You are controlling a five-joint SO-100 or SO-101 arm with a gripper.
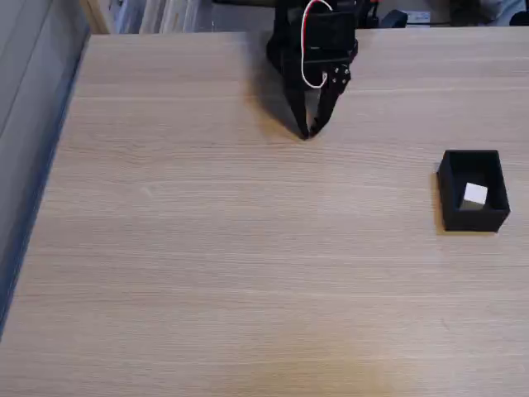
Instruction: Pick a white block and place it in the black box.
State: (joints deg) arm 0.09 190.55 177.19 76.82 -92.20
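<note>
Looking done to me: the white block [474, 195] sits inside the black box [471, 220] on the right side of the fixed view.

Nearest the camera it's just bare wooden table [248, 289], then the box about halfway up on the right, with the cube resting on its floor toward the near side, apparently clear of the walls. Farthest back, the gripper [305, 132] hangs at the table's far edge, well apart from the box, fingers drawn together to a point and carrying nothing. If you ever had to re-grab it: I'd guess the cube is light, rigid and a bit slick, so pinch two opposite flat faces square-on from above. The thin box walls leave little room on the right side, though.
</note>
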